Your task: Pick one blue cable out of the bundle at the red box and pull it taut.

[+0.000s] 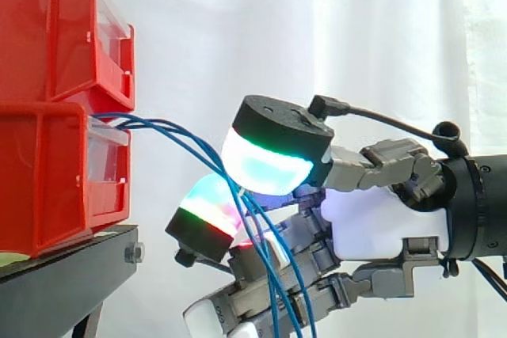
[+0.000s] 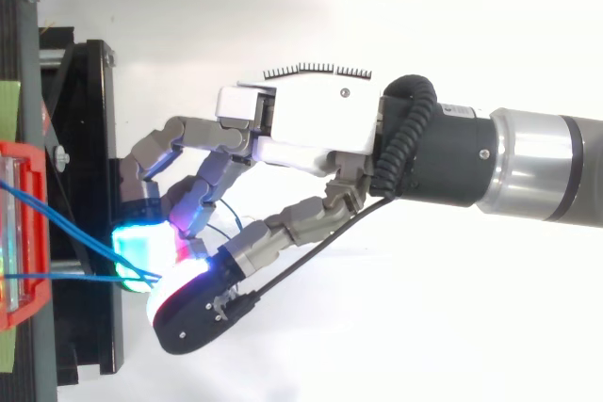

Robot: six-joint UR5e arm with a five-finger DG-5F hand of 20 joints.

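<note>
- The hand (image 1: 380,227) reached in level from the right, just off the stand's (image 1: 63,282) right edge, with its fingers curled toward the bins (image 1: 47,187).
- Its glowing pads (image 1: 265,165) were closed together on the cables (image 2: 75,277). From above, two strands ran straight into the spot where a cyan pad met a white-magenta one.
- The step in hand looked like the grasp itself: the strands were taken but not pulled, judging by their slack.
- More than one strand seemed to pass between the pads, so I judged the picking of a single one unfinished. I could not tell which strands were truly pinched and which only lay alongside.
- The next move, as I judged it, called for letting all but one strand slip free. The pinch would then need to hold firm while the hand drew away from the bins until that strand ran straight.
- The cables were thin, blue and glossy.
- They left the gap between the upper and lower bin, above the stand's right edge, and arched out to the right.
- From there they dropped between the pads and ran down across the lower fingers to the side view's bottom edge.
- From above, a small loop of one showed inside the curled fingers.
- Being so thin and smooth, they would probably slide easily in a light grip.
</note>
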